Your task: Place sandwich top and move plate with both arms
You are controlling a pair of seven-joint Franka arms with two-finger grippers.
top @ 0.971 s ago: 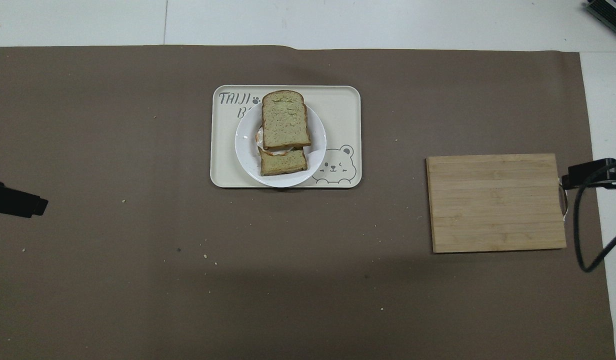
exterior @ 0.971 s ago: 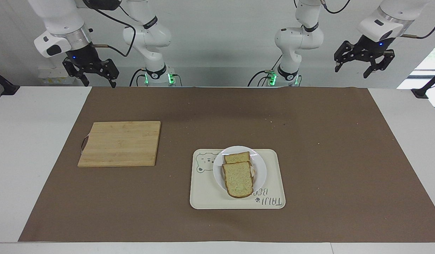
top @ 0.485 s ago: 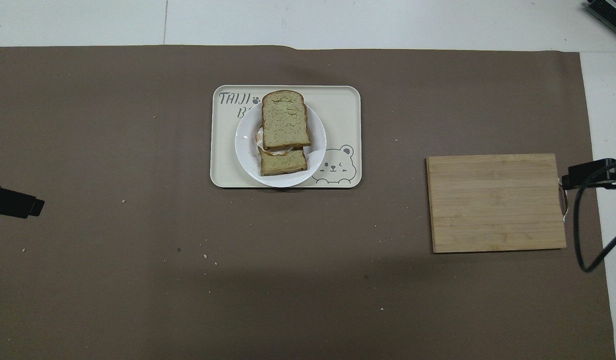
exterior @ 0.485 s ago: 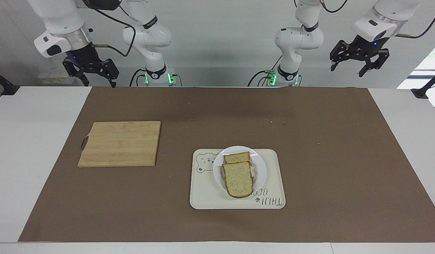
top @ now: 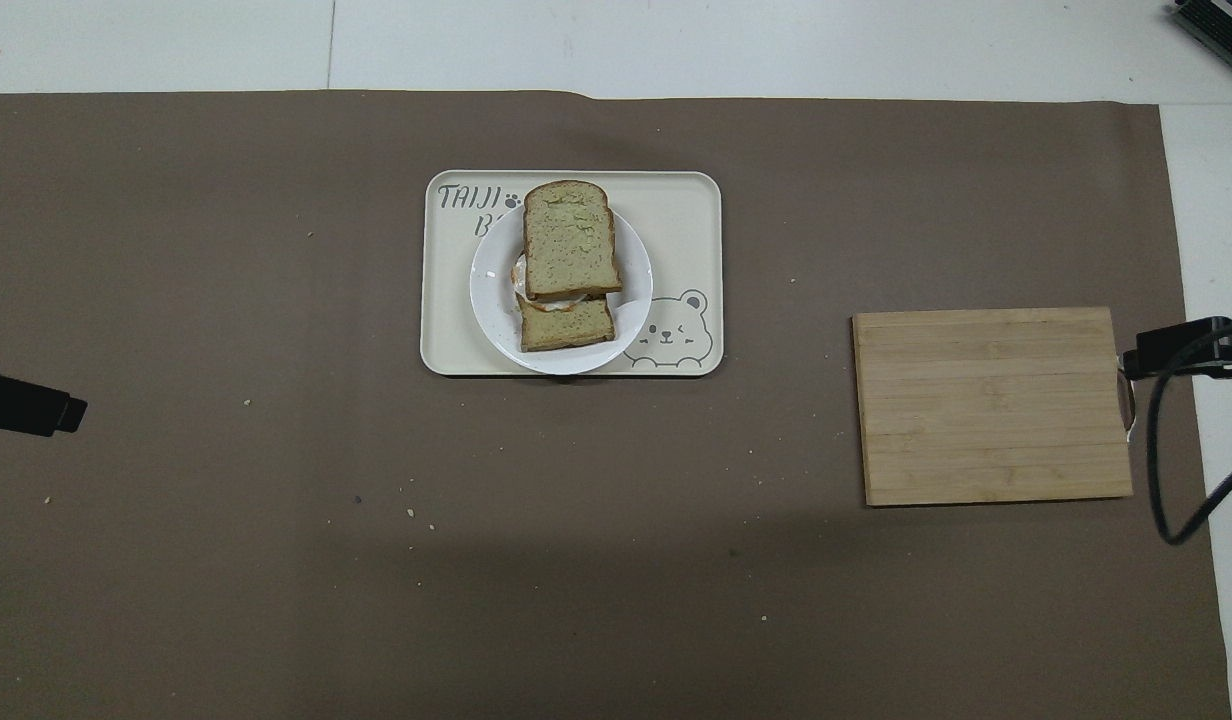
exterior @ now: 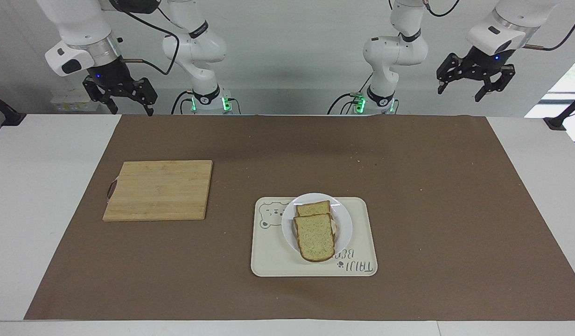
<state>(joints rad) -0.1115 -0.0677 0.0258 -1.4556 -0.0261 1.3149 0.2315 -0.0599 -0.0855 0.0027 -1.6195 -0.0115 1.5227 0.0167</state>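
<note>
The sandwich top (exterior: 314,237), a plain pale slice with brown crust, lies on a lower bread slice (exterior: 313,208) and is shifted a little farther from the robots; a bit of white egg shows between them in the overhead view. Both sit on the small white plate (exterior: 345,225), which rests on the cream bear tray (exterior: 269,254). They also show in the overhead view: top slice (top: 571,240), plate (top: 491,290). My left gripper (exterior: 474,89) hangs open and empty, high over the table at its own end. My right gripper (exterior: 129,105) hangs open and empty likewise.
A wooden cutting board (exterior: 159,189) lies on the brown mat toward the right arm's end, also in the overhead view (top: 991,405). The tray (top: 686,220) sits mid-table. Crumbs dot the mat. Only the grippers' tips show at the overhead view's side edges.
My left gripper has shifted slightly, then held nearly still. The right arm, bread, plate and tray have not moved.
</note>
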